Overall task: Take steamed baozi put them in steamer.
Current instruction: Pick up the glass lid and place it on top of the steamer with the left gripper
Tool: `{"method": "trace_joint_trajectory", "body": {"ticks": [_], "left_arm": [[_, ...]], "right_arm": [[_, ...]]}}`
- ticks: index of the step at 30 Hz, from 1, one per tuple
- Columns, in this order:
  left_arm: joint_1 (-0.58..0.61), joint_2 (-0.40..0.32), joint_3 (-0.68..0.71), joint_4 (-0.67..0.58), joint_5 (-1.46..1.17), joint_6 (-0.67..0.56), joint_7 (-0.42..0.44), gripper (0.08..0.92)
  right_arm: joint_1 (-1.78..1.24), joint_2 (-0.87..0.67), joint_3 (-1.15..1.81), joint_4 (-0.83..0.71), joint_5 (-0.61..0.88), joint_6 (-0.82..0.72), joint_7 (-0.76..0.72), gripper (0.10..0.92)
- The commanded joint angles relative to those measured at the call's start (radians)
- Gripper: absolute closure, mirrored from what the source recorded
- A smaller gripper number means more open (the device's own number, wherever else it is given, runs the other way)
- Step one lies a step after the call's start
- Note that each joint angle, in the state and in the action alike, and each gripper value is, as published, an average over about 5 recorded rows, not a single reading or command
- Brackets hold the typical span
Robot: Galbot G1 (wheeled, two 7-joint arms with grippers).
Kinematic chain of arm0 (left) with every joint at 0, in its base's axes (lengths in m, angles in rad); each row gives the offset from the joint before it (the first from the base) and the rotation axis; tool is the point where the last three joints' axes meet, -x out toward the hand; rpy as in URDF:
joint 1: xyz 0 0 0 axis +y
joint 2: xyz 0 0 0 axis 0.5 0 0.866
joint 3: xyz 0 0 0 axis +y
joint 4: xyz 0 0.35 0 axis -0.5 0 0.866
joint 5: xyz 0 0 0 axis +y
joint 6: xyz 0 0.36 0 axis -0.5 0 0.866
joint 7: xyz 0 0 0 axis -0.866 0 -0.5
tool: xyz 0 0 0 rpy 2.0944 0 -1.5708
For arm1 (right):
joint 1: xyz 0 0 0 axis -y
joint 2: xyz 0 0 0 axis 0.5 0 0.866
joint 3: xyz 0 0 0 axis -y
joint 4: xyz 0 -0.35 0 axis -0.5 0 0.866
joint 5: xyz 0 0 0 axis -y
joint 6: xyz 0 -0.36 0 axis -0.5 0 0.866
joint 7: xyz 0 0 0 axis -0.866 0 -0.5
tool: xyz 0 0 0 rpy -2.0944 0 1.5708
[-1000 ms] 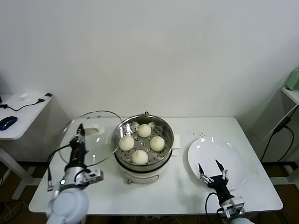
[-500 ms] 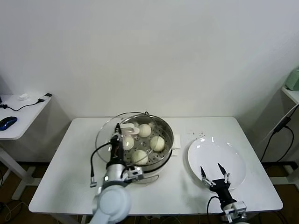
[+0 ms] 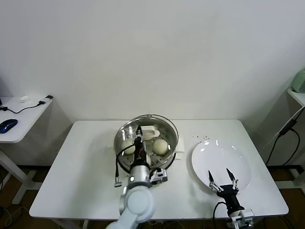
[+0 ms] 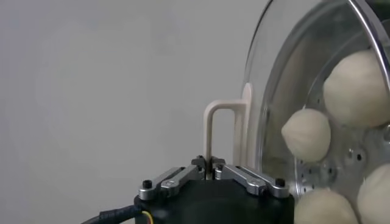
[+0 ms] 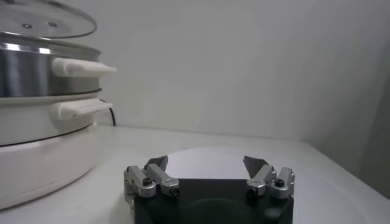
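Observation:
The steamer (image 3: 170,151) stands mid-table with several cream-white steamed baozi (image 3: 161,146) on its perforated tray. My left gripper (image 3: 139,131) is shut on the white handle (image 3: 149,131) of the round glass lid (image 3: 157,122), which hangs over the pot. In the left wrist view the left gripper (image 4: 209,163) pinches the handle (image 4: 214,125), and the baozi (image 4: 306,134) show through the lid (image 4: 277,85). My right gripper (image 3: 220,175) is open and empty above the front of the white plate (image 3: 217,151). The right wrist view shows its right gripper (image 5: 206,163) over the plate (image 5: 207,153).
The steamer (image 5: 36,73) with its white side handles (image 5: 82,67) and the lid (image 5: 42,18) above it lie to one side of the right gripper. A side desk (image 3: 19,119) with a blue mouse (image 3: 8,125) stands at the far left.
My left arm has carried the glass lid from the table's left side rightward until it hangs over the steamer. The right gripper has drifted slightly toward the front edge, still open.

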Motion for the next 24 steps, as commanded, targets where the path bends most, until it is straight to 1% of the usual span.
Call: {"method": "trace_joint_trajectory", "body": {"ticks": [1, 9, 13, 24], "left_arm": [[-0.027, -0.038, 0.037, 0.073, 0.041, 0.011, -0.012, 0.861], [-0.035, -0.021, 0.012, 0.106, 0.043, 0.004, -0.025, 0.861], [-0.024, -0.01, -0.002, 0.103, 0.046, 0.001, -0.024, 0.861], [-0.002, -0.007, -0.011, 0.102, 0.037, -0.004, -0.032, 0.861]], "right_arm": [[0.001, 0.005, 0.004, -0.004, 0.001, 0.023, 0.015, 0.203], [0.006, 0.011, 0.012, -0.002, -0.003, 0.033, 0.037, 0.203], [0.009, 0.012, 0.013, -0.001, -0.005, 0.033, 0.038, 0.203], [0.009, 0.019, 0.014, 0.002, -0.019, 0.041, 0.038, 0.203]]}}
